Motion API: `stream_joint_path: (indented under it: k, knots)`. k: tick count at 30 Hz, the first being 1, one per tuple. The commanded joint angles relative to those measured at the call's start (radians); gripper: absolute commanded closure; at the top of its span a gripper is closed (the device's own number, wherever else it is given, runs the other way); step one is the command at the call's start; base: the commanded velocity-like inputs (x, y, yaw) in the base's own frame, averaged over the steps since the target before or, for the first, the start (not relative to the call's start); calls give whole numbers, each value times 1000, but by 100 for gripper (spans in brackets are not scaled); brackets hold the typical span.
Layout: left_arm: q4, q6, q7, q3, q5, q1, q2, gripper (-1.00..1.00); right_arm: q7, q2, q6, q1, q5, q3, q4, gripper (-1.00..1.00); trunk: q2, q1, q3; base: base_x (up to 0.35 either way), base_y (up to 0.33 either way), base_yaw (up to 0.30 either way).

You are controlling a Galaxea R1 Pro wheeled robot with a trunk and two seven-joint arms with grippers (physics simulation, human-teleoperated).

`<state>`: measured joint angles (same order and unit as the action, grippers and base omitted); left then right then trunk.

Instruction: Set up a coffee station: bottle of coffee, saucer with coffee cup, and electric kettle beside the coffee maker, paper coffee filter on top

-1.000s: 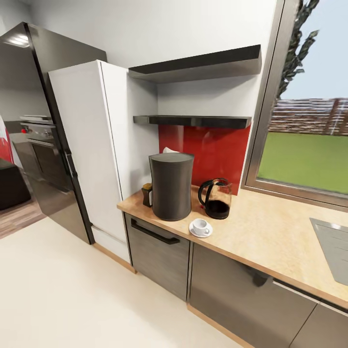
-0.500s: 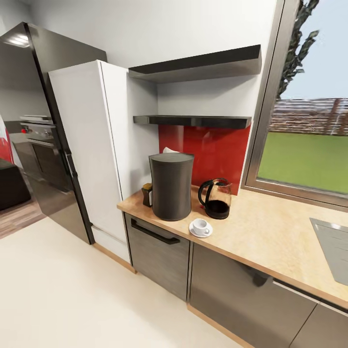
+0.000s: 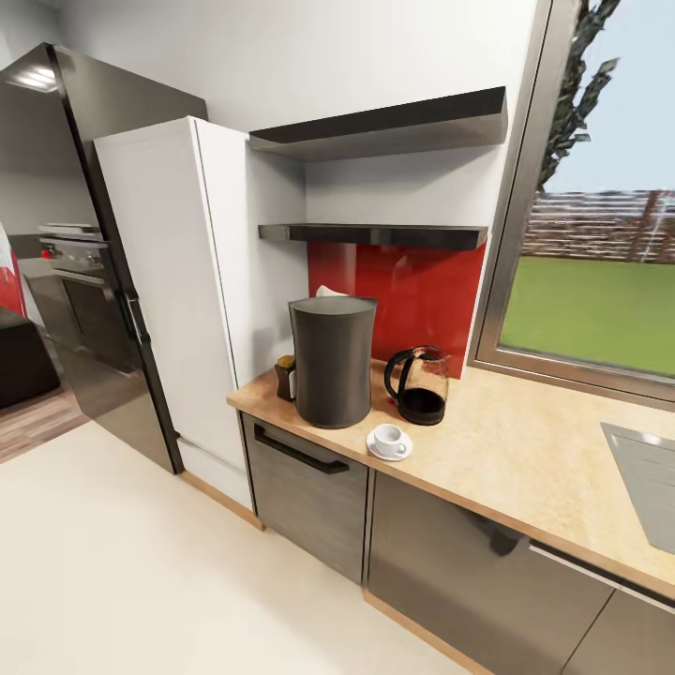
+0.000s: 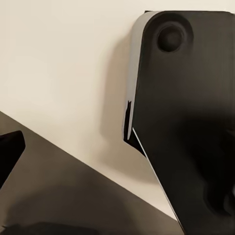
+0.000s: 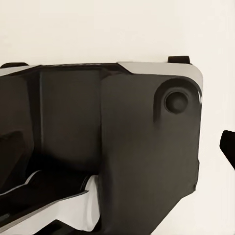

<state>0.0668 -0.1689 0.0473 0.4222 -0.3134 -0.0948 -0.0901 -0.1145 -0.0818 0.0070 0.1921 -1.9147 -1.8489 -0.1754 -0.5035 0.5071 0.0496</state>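
Glass electric kettle [image 3: 419,385] stands upright beside the coffee maker [image 3: 332,361], handle toward it.

Head view: looking forward and down, from a way off, onto the countertop [image 3: 525,450] and the pale floor [image 3: 112,562]. Both wrist views: close on dark robot body panels over pale floor.
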Motion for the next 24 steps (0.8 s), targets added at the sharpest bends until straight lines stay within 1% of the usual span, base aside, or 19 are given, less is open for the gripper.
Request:
stream_joint_path:
  k: [1,2,3,6,7,8,9,10,11,12,13,14,15,17,19,20,21,24]
  knots:
    - [1,-1,5,9,-7,0,0,-100,-2,1,-6,1,-10,-7,-2,-100,-2,0,2,0,0,0]
    - [1,-1,5,10,-7,0,0,-100,-3,6,-16,1,-10,-8,-3,-100,-2,0,2,0,0,0]
    - [1,-1,5,9,-7,0,0,-100,-3,24,-31,1,-11,-8,-4,-100,-2,0,2,0,0,0]
    - [1,-1,5,9,-8,0,1,-100,-3,36,-41,1,-10,-7,-1,-100,-2,0,2,0,0,0]
    - [1,-1,5,10,-8,0,1,-100,-3,38,-44,1,-9,1,-1,-100,-2,0,2,0,0,0]
    - [1,-1,5,10,-9,0,1,-100,-3,38,-45,1,-9,15,-2,-100,-2,0,2,0,0,0]
    - [1,-1,5,10,-9,0,1,-100,-3,38,-47,1,-7,40,-1,-100,-2,0,2,0,0,0]
    - [1,-1,5,10,-9,0,1,-100,-3,37,-48,1,30,106,3,-100,-2,0,2,0,0,0]
    - [1,-1,5,10,-8,0,1,-100,-3,37,-48,-1,74,140,8,-100,-2,0,2,0,0,0]
    - [1,-1,5,10,-8,0,1,-100,-4,38,-48,-5,128,181,17,-100,-2,0,2,0,0,0]
    - [1,-1,5,10,-9,0,1,-100,-4,39,-48,-7,158,207,23,-100,-2,0,2,0,0,0]
    - [1,-1,5,10,-8,0,1,-100,-4,40,-48,-9,221,276,37,-100,-2,0,2,0,0,0]
    - [1,-1,5,10,-8,0,1,-100,-4,42,-48,-11,291,356,55,-100,-2,0,2,0,0,0]
    - [1,-1,5,10,-8,0,1,-100,-4,47,-48,-13,450,519,84,-100,-2,0,2,0,0,0]
    - [1,-1,5,10,-7,0,1,-100,-4,51,-48,-15,597,660,100,-100,-2,0,2,0,0,0]
    - [1,-1,5,10,-7,0,1,-100,-4,52,-48,-15,686,746,105,-100,-2,0,2,0,0,0]
    - [1,-1,5,10,-7,0,1,-100,-4,54,-48,-15,759,822,108,-100,-2,0,2,0,0,0]
    - [1,-1,5,10,-7,0,1,-100,-4,56,-48,-16,890,956,120,-100,-2,0,2,0,0,0]
